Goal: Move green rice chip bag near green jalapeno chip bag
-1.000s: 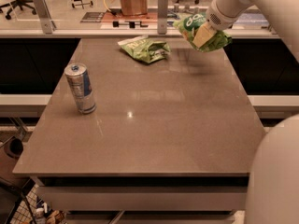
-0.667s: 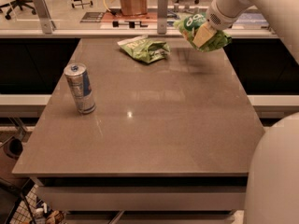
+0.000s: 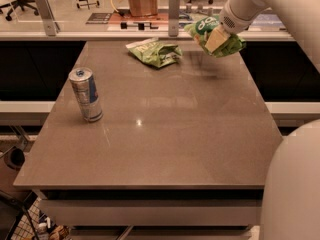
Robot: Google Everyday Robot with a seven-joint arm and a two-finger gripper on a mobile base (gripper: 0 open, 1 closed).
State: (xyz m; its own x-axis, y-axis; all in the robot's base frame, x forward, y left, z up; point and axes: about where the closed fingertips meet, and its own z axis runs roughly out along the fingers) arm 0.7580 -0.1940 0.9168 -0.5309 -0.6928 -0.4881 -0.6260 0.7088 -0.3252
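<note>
The green rice chip bag (image 3: 205, 30) is bright lime green with a dark round logo. It hangs in the air above the table's far right part, held by my gripper (image 3: 216, 38), which is opening. The green jalapeno chip bag (image 3: 154, 52), smaller and duller with a white band, lies flat on the table at the far middle, to the left of the held bag and apart from it. My white arm comes in from the upper right.
A blue and silver can (image 3: 86, 94) stands upright at the left of the brown table (image 3: 170, 134). A counter with a brown paper bag (image 3: 142, 1) and posts runs behind the table. My white base (image 3: 295, 184) fills the lower right.
The gripper with the rice chip bag has begun to open; otherwise nothing has visibly changed.
</note>
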